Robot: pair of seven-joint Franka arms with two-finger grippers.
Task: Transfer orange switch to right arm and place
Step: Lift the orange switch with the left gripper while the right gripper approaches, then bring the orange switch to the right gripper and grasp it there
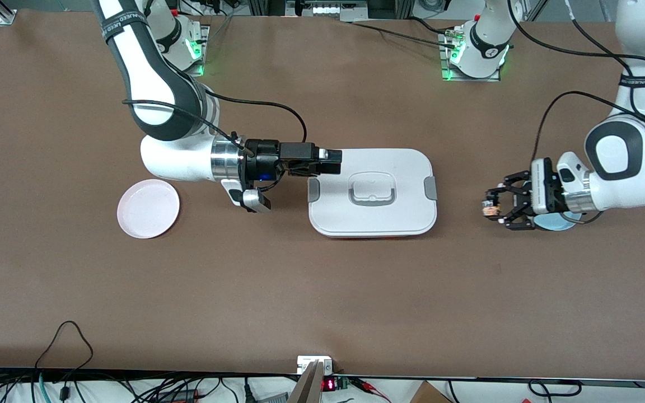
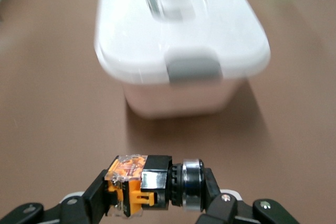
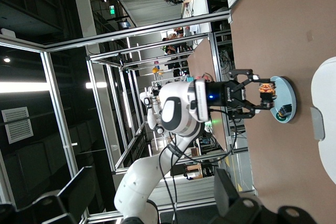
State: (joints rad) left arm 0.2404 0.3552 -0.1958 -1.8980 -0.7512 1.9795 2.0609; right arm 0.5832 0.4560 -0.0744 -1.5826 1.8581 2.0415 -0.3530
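Observation:
The orange switch is a tiny black part with orange sides and a silver ring. My left gripper, the black claw, is shut on it and holds it above the table, beside the white box toward the left arm's end. The left wrist view shows the switch clamped crosswise between the claw tips. It also shows in the right wrist view. My right gripper, slim and black, is open and empty, level over the edge of the white box at the right arm's end.
A light blue plate lies under the left wrist; a small dark part sits on it. A pink plate lies toward the right arm's end. The white lidded box with grey latches stands mid-table between the grippers.

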